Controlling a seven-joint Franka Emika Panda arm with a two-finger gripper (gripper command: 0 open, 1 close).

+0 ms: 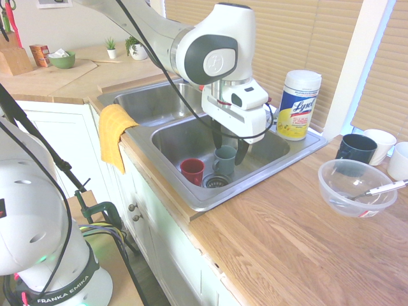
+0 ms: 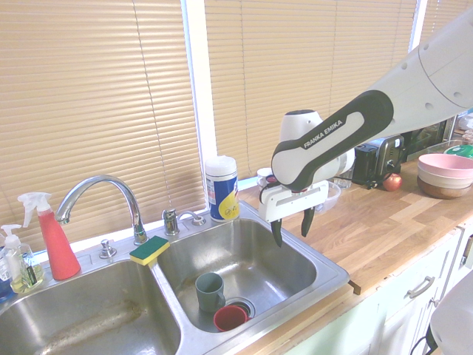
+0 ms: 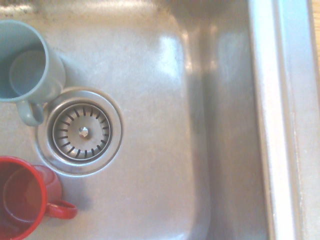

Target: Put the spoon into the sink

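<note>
Overhead, the claw (image 1: pixel 229 148) hangs wide and empty — two mugs, grey (image 1: pixel 224 160) and red (image 1: pixel 192 171), in the sink (image 1: pixel 268 162); one spoon (image 1: pixel 380 189).

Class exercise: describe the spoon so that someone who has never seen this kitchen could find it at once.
Start at the steel sink and follow the wooden counter away from it to the clear plastic bowl. The spoon lies in that bowl, its pale handle sticking out over the rim. It is the only utensil there; its neighbours are mugs.
</note>
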